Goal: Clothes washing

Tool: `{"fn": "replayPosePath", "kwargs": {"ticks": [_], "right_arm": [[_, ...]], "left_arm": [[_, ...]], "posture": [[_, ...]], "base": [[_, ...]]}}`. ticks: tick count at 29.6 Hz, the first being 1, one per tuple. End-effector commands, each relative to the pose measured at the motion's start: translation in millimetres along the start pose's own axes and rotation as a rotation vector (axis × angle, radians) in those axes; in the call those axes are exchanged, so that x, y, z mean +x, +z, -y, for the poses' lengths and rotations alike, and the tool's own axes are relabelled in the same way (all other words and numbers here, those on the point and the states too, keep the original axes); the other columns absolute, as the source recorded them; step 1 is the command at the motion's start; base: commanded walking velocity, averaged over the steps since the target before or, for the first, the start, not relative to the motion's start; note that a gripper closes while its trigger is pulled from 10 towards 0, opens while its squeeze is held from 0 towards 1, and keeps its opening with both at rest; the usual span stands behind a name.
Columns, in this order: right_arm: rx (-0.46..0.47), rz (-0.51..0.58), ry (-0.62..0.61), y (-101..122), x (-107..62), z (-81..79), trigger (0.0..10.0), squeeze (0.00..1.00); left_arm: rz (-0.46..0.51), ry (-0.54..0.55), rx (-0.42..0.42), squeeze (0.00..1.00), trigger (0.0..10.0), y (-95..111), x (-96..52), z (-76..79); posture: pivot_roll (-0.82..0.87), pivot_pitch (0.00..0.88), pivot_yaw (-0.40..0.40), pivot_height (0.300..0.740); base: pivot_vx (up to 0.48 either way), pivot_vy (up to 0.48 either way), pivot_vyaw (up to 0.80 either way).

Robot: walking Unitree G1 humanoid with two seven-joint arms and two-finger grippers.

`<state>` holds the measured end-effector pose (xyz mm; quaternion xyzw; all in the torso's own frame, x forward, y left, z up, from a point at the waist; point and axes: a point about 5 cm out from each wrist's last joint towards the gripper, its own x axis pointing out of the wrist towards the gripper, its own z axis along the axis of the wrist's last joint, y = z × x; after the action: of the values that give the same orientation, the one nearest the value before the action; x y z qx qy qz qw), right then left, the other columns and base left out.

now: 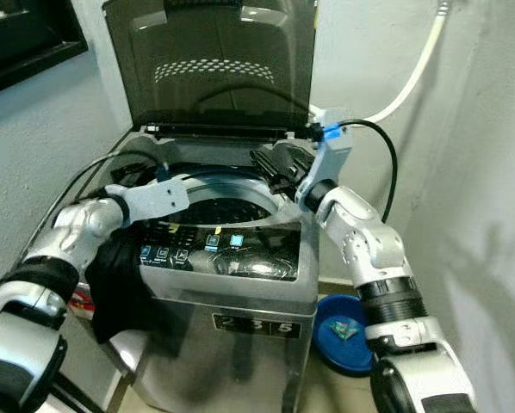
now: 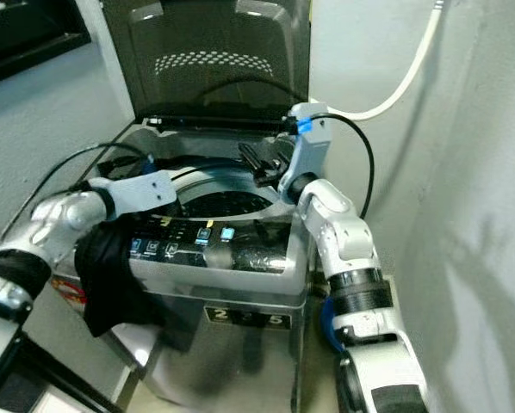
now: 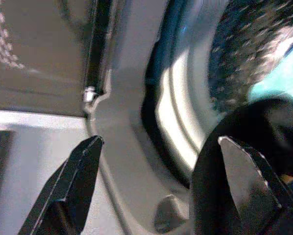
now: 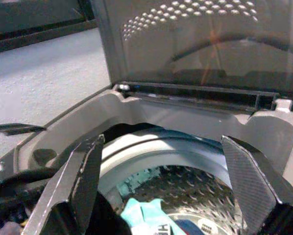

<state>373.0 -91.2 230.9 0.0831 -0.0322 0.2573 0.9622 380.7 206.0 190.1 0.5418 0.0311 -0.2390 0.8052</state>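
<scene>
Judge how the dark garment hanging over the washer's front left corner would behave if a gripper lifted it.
The dark garment droops in folds down the washer side, so it is probably floppy and would sag from one pinch point. It looks like thin cloth, likely light. Part may trail and catch on the washer's edge.

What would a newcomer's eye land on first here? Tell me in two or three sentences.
First, the top-loading washing machine in the middle, its dark lid standing open against the wall. Next, both grippers over the tub opening, fingers spread: the left gripper near the rim on the robot's left, the right gripper above the drum, where light blue cloth lies. A dark garment hangs off the machine's left side under the left arm.
</scene>
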Motion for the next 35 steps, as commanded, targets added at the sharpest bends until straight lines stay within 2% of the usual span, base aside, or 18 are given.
{"fn": "replayPosePath", "kwargs": {"ticks": [1, 2, 4, 7, 11, 15, 17, 19, 20, 22, 23, 25, 27, 28, 30, 31, 33, 35], "right_arm": [[-0.018, 0.009, 0.017, 2, 0.5, -4.0, 10.0, 0.0], [-0.018, 0.009, 0.017, 2, 0.5, -4.0, 10.0, 0.0], [-0.018, 0.009, 0.018, 3, 0.5, -3.6, 10.0, 0.0], [-0.018, 0.009, 0.018, 3, 0.5, -3.6, 10.0, 0.0], [-0.016, 0.007, 0.025, 1, 0.7, -5.1, 10.0, 0.0], [-0.015, 0.006, 0.029, 1, 0.9, -6.1, 10.0, 0.0], [-0.016, 0.006, 0.03, 1, 0.8, -6.3, 10.0, 0.0], [-0.017, 0.005, 0.028, 1, -0.1, -5.7, 10.0, 0.0], [-0.017, 0.005, 0.028, 1, -0.1, -5.7, 10.0, 0.0], [-0.018, 0.0, 0.022, 0, -1.2, -3.8, 10.0, 0.0], [-0.018, 0.0, 0.022, 0, -1.2, -3.8, 10.0, 0.0], [-0.02, -0.005, 0.019, -2, -1.0, -2.4, 10.0, 0.0], [-0.02, -0.005, 0.019, -2, -1.0, -2.4, 10.0, 0.0], [-0.023, -0.008, 0.02, -2, -0.5, -2.1, 10.0, 0.0], [-0.023, -0.008, 0.02, -2, -0.5, -2.1, 10.0, 0.0], [-0.024, -0.01, 0.022, -2, 0.0, -2.2, 10.0, 0.0], [-0.024, -0.01, 0.022, -2, 0.0, -2.2, 10.0, 0.0], [-0.029, -0.016, 0.022, -3, 0.5, -2.1, 10.0, 0.0]], "left_arm": [[0.043, -0.105, -0.145, 0.0, 10.0, 0, -0.5, 20.3], [0.043, -0.105, -0.145, 0.0, 10.0, 0, -0.5, 20.3], [0.279, -0.028, -0.375, 0.0, 10.0, 27, -8.1, -1.0], [0.279, -0.028, -0.375, 0.0, 10.0, 27, -8.1, -1.0], [0.6, 0.025, -0.505, 0.0, 10.0, 59, -37.9, -25.8], [0.628, 0.059, -0.484, 0.0, 10.0, 61, -46.1, -29.4], [0.584, 0.134, -0.474, 0.0, 10.0, 58, -47.9, -35.6], [0.43, 0.452, -0.467, 0.0, 10.0, 41, -57.4, -60.9], [0.43, 0.452, -0.467, 0.0, 10.0, 41, -57.4, -60.9], [0.22, 0.771, -0.45, 0.0, 10.0, 14, -83.7, -77.5], [0.22, 0.771, -0.45, 0.0, 10.0, 14, -83.7, -77.5], [0.075, 0.915, -0.503, 0.0, 10.0, -11, -104.9, -68.2], [0.075, 0.915, -0.503, 0.0, 10.0, -11, -104.9, -68.2], [0.026, 0.928, -0.554, 0.0, 10.0, -22, -109.3, -54.1], [0.026, 0.928, -0.554, 0.0, 10.0, -22, -109.3, -54.1], [-0.002, 0.926, -0.605, 0.0, 10.0, -29, -110.2, -36.2], [-0.002, 0.926, -0.605, 0.0, 10.0, -29, -110.2, -36.2], [-0.012, 0.871, -0.751, 0.0, 10.0, -41, -103.3, 7.8]], "posture": [[0.0, 0.0, 0.043, 0.74], [0.0, 0.0, 0.043, 0.74], [0.0, 0.0, 0.042, 0.74], [0.0, 0.0, 0.042, 0.74], [0.01, 0.0, 0.043, 0.74], [0.01, 0.0, 0.043, 0.74], [0.01, 0.0, 0.043, 0.74], [0.0, 0.0, 0.048, 0.74], [0.0, 0.0, 0.048, 0.74], [0.02, 0.0, 0.044, 0.74], [0.02, 0.0, 0.044, 0.74], [0.03, 0.0, 0.041, 0.74], [0.03, 0.0, 0.041, 0.74], [0.03, 0.0, 0.04, 0.74], [0.03, 0.0, 0.04, 0.74], [0.03, 0.0, 0.04, 0.74], [0.03, 0.0, 0.04, 0.74], [0.04, 0.0, 0.038, 0.74]], "base": [[0.0, 0.0, 0.0], [0.0, 0.0, 0.0], [0.0, 0.0, 0.0], [0.0, 0.0, 0.0], [0.0, 0.0, 0.0], [0.0, 0.0, 0.0], [0.0, 0.0, 0.0], [0.0, 0.0, 0.0], [0.0, 0.0, 0.0], [0.0, 0.0, 0.0], [0.0, 0.0, 0.0], [0.0, 0.0, 0.0], [0.0, 0.0, 0.0], [0.0, 0.0, 0.0], [0.0, 0.0, 0.0], [0.0, 0.0, 0.0], [0.0, 0.0, 0.0], [0.0, 0.0, 0.0]]}}
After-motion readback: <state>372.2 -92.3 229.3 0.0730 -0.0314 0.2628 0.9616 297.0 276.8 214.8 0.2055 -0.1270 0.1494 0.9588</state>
